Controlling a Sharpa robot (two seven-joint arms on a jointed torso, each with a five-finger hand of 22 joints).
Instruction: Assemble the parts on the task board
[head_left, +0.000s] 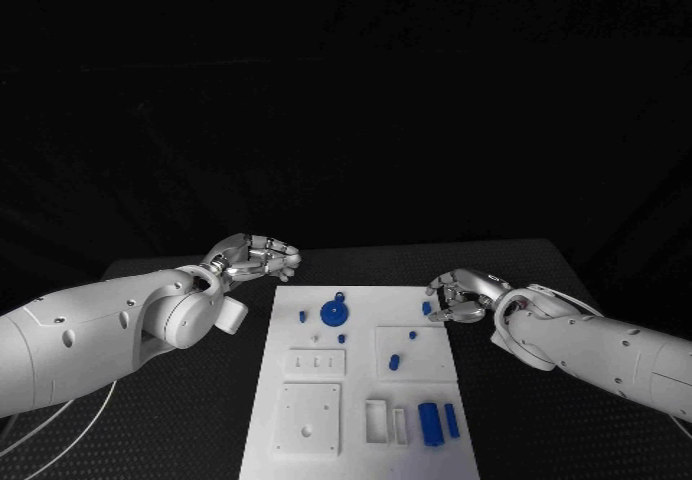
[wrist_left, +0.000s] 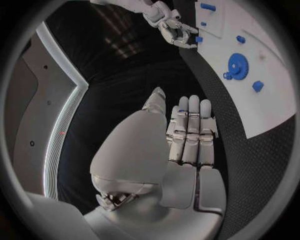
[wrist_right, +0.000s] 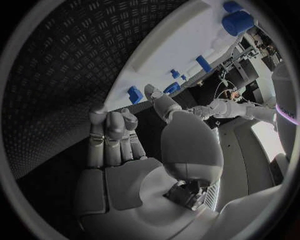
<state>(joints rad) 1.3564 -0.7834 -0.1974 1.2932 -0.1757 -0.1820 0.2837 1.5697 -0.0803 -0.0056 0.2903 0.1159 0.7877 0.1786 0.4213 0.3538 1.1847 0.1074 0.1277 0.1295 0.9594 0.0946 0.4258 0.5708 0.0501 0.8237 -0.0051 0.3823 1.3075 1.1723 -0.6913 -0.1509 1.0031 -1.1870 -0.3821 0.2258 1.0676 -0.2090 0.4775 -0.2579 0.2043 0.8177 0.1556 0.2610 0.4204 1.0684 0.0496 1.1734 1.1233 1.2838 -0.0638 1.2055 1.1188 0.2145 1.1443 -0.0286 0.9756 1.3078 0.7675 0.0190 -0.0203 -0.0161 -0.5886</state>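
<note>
Task board (head_left: 364, 400), a white plate, lies in the middle of the black counter (head_left: 188, 420) with most blue parts unassembled by my judgement: the gear (head_left: 335, 314) sits near its far edge, two bars (head_left: 437, 420) lie near its near right corner, and small pegs (head_left: 394, 361) are scattered between. Left hand (head_left: 255, 258) hovers off the board's far left corner, fingers curled in on nothing. Right hand (head_left: 459, 296) is at the far right edge, its fingers (head_left: 437, 308) still part open beside a small blue part (head_left: 428, 308).

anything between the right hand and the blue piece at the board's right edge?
Nothing visible. The right hand sits right at the small blue piece on the board's edge, fingers curled beside it; whether they touch is unclear.
</note>
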